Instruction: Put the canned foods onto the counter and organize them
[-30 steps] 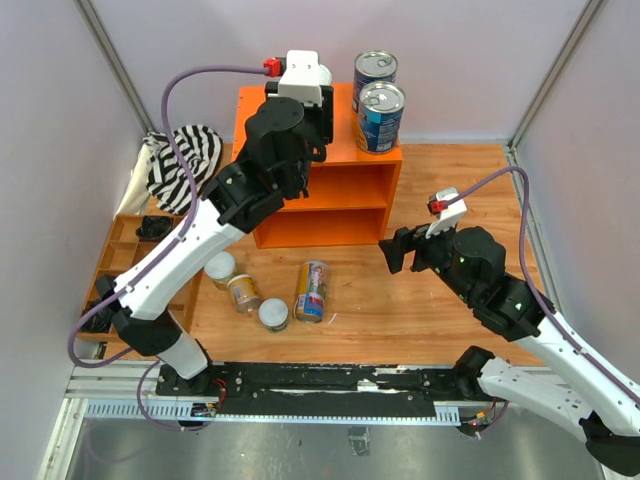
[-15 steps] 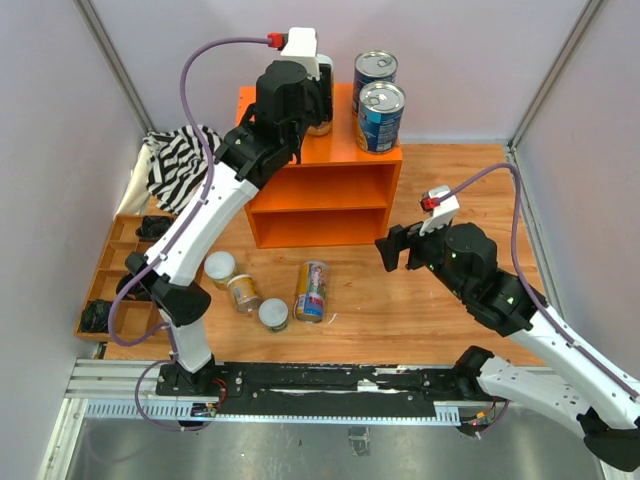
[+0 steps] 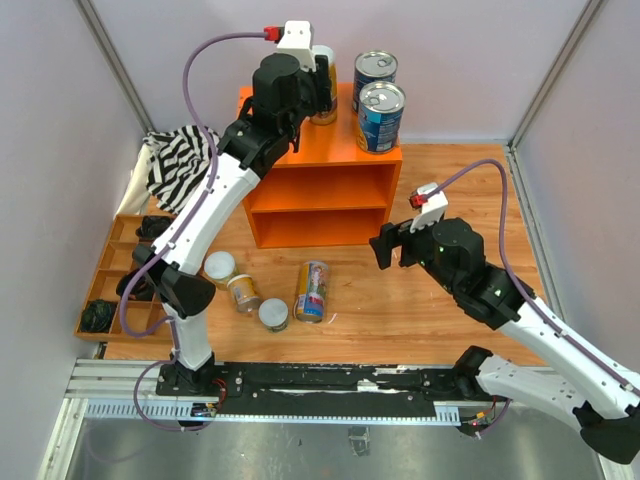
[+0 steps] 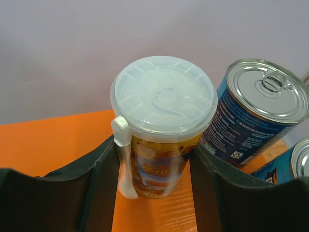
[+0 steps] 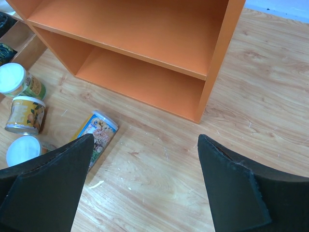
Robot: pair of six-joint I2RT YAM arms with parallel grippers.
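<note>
The orange counter (image 3: 340, 160) is the largest thing. Its flat top lies directly under the left gripper (image 3: 318, 85), and its open front and inner shelf face the right gripper (image 5: 145, 140), ahead of those fingers and a little apart from them. The right fingers (image 5: 53, 183) are spread wide with nothing between them, over the wooden table (image 5: 251, 87).

Two wide blue cans (image 4: 256, 111) with silver tops stand upright on the counter top, just to the right of the left fingers (image 4: 96, 179). One is beside the right fingertip and the other is nearer the wrist.

A slim can (image 4: 164, 101) with a whitish lid stands upright between the left fingers, its base down at the orange top. Both fingers are closed against its sides.

A second slim can (image 5: 99, 137) lies on its side on the table, just beyond the right gripper's left fingertip. Three small cans (image 5: 24, 113) with white lids cluster further left of that finger.
</note>
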